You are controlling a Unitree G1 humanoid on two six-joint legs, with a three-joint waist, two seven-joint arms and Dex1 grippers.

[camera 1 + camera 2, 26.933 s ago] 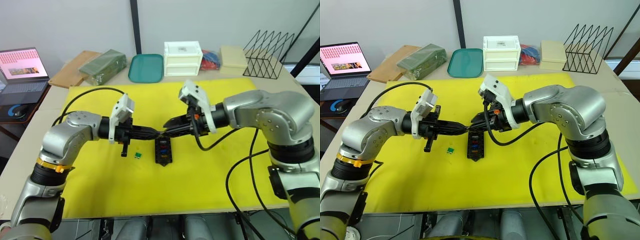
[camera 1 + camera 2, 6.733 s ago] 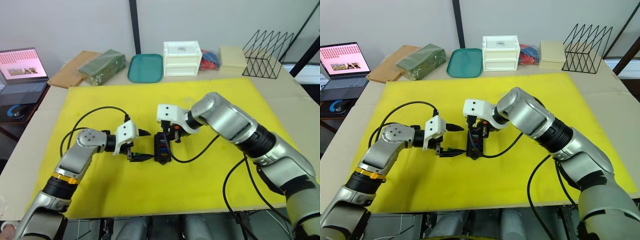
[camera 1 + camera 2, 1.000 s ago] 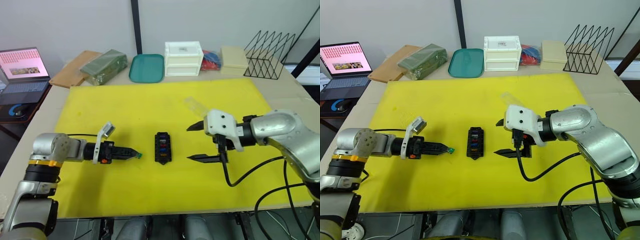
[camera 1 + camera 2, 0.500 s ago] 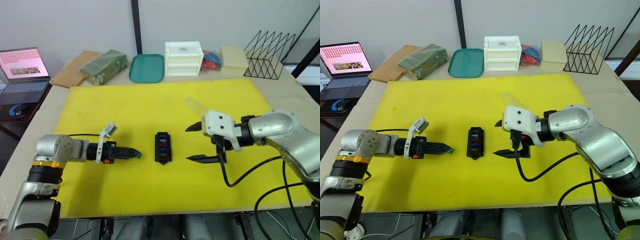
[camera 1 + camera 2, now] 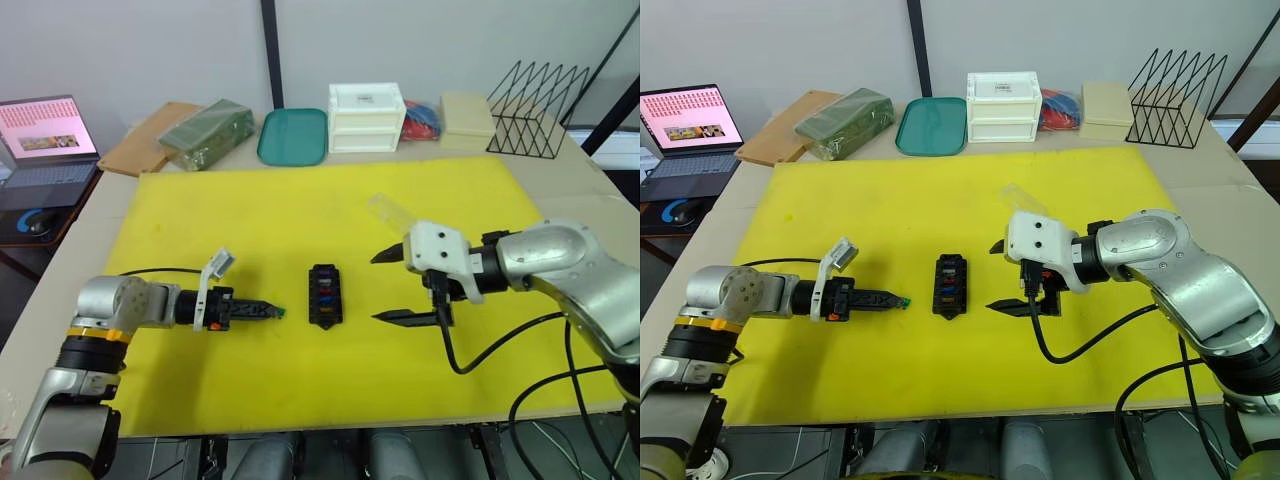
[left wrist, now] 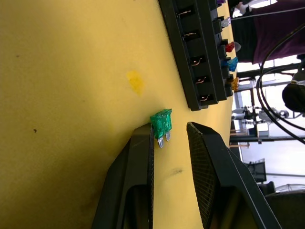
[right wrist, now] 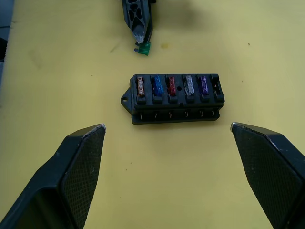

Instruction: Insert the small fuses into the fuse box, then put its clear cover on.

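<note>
The black fuse box [image 5: 323, 295] lies mid-mat with tan, blue, red, pale and purple small fuses [image 7: 171, 87] seated in it; one end slot is bare. A green fuse [image 6: 162, 125] rests on the mat to its left, touching one finger of my left gripper [image 6: 171, 129]. A gap shows between the fuse and the other finger, so the jaws stand narrowly open around it. My right gripper [image 5: 379, 288] hovers wide open just right of the box, holding nothing. The clear cover [image 5: 383, 208] lies on the mat behind the right gripper.
A yellow mat [image 5: 300, 210] covers the table. Along the back stand a teal tray [image 5: 292, 136], a white drawer box [image 5: 366, 117], a beige box [image 5: 466, 113] and a wire rack [image 5: 535, 95]. A green block [image 5: 207, 132] and a laptop [image 5: 45, 140] are at the back left.
My left gripper's fingers have parted slightly around the green fuse, and its arm has crept slightly toward the box. The right gripper has moved away to the right and opened; the fuse box has not moved.
</note>
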